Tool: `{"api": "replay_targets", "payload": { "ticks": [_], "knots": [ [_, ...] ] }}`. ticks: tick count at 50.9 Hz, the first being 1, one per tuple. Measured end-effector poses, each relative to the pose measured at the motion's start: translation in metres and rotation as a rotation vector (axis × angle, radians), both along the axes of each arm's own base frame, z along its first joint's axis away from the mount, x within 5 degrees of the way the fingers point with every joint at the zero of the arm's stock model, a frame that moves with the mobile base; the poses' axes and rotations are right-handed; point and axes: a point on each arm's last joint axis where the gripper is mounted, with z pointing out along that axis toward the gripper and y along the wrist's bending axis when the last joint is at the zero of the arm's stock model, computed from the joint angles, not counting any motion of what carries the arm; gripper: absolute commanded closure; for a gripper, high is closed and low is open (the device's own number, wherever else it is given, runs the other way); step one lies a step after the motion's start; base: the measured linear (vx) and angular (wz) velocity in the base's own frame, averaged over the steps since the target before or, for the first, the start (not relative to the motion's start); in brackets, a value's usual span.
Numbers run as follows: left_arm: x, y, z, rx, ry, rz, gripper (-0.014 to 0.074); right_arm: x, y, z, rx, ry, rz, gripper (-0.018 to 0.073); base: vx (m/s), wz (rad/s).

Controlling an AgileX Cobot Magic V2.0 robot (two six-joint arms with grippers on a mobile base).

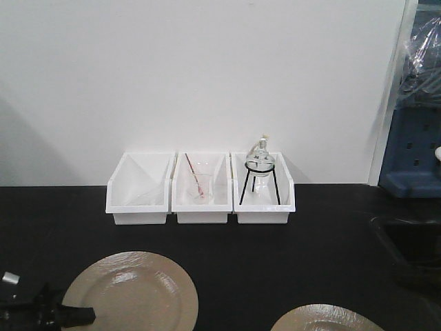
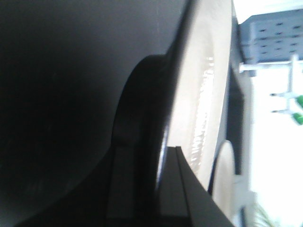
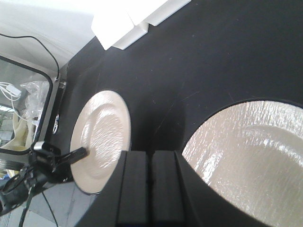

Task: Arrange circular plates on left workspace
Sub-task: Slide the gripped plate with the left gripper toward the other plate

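Two round tan plates lie on the black countertop [image 1: 275, 255]. The left plate [image 1: 131, 293] is near the front left, and the right plate [image 1: 324, 318] is cut off by the bottom edge of the front view. My left gripper [image 1: 74, 316] reaches in from the lower left and is shut on the left plate's near rim. In the left wrist view that rim [image 2: 199, 94] runs between the fingers [image 2: 163, 147]. My right gripper [image 3: 151, 155] is shut with its pads together and holds nothing. It hovers to the right of the right plate [image 3: 251, 161].
Three white bins [image 1: 200, 189] stand in a row against the back wall. The right one holds a glass flask on a black tripod [image 1: 260, 169]. A recessed sink [image 1: 410, 255] lies at the right. A blue unit [image 1: 413, 152] stands beyond it.
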Motion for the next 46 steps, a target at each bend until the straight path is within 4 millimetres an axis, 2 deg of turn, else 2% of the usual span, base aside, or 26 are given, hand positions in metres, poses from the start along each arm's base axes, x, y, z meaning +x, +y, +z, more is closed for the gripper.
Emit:
{"api": "replay_targets", "payload": {
  "ticks": [12,18,25,32,33,39,40,46],
  "knots": [
    [0.051,-0.038,0.01,0.017,-0.042,-0.04,0.0601,0.001,-0.001,0.0,-0.008,-0.002,-0.011,0.0564,0.0,0.0],
    [0.07,-0.054,0.008,0.005,-0.028,-0.03,0.06,0.001,-0.001,0.0,-0.009,-0.003,-0.01,0.0564,0.0,0.0],
    [0.082,-0.067,-0.005,0.003,0.003,-0.035,0.06,0.001,-0.001,0.0,-0.009,-0.003,-0.011,0.0564,0.0,0.0],
    [0.084,-0.077,-0.023,-0.007,0.061,-0.032,0.0589,0.001,-0.001,0.0,-0.01,-0.003,-0.012,0.0564,0.0,0.0],
    [0.086,-0.081,-0.027,-0.021,0.074,-0.025,0.0531,0.001,-0.001,0.0,-0.011,-0.003,-0.014,0.0564,0.0,0.0],
    [0.086,-0.083,-0.026,0.001,0.042,-0.039,0.0421,0.001,-0.001,0.0,-0.011,-0.003,-0.015,0.0564,0.0,0.0],
    [0.086,-0.083,-0.026,0.016,0.018,-0.053,0.0316,0.001,-0.001,0.0,-0.012,-0.004,-0.014,0.0564,0.0,0.0],
    [0.086,-0.083,-0.026,0.039,-0.012,-0.074,0.0165,0.001,-0.001,0.0,-0.019,-0.011,-0.01,0.0564,0.0,0.0]
  ]
}}
